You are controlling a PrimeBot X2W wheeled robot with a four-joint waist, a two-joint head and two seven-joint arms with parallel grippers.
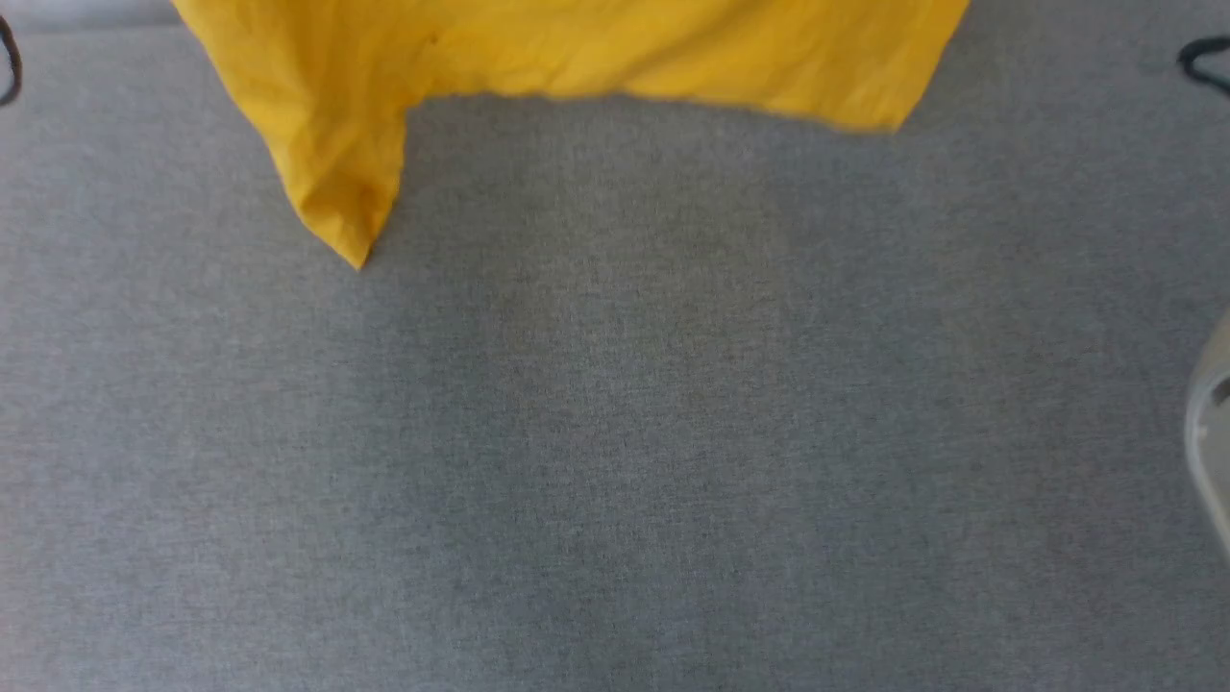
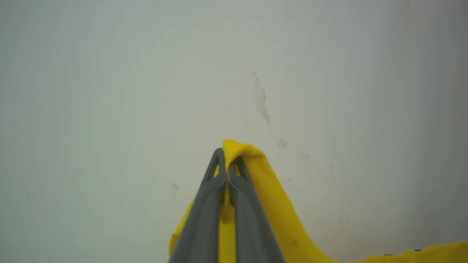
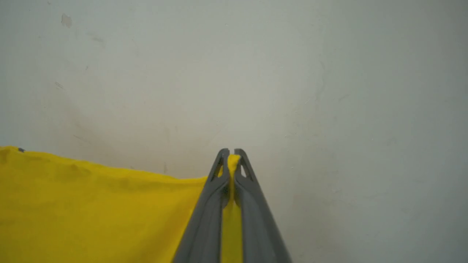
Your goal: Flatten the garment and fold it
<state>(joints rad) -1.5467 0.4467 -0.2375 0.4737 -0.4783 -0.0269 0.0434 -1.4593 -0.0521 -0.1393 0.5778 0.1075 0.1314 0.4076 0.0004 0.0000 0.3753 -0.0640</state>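
The garment (image 1: pixel 577 48) is a bright yellow T-shirt that hangs in the air at the top of the head view, above the grey table. One corner droops lower at the left and the hem runs across to the right. In the left wrist view my left gripper (image 2: pixel 228 162) is shut on a bunched edge of the garment (image 2: pixel 274 204), which falls away to the right. My right gripper (image 3: pixel 231 155) is shut on another edge, with the garment (image 3: pixel 91 212) stretched out to its left. Both grippers point at a pale wall. The print is hidden.
A grey fabric-covered table (image 1: pixel 615 432) lies below the shirt. A pale rounded robot part (image 1: pixel 1213 423) shows at the right edge. Dark cables (image 1: pixel 1206 62) lie at the far corners. A scuffed white wall (image 2: pixel 146 73) stands behind.
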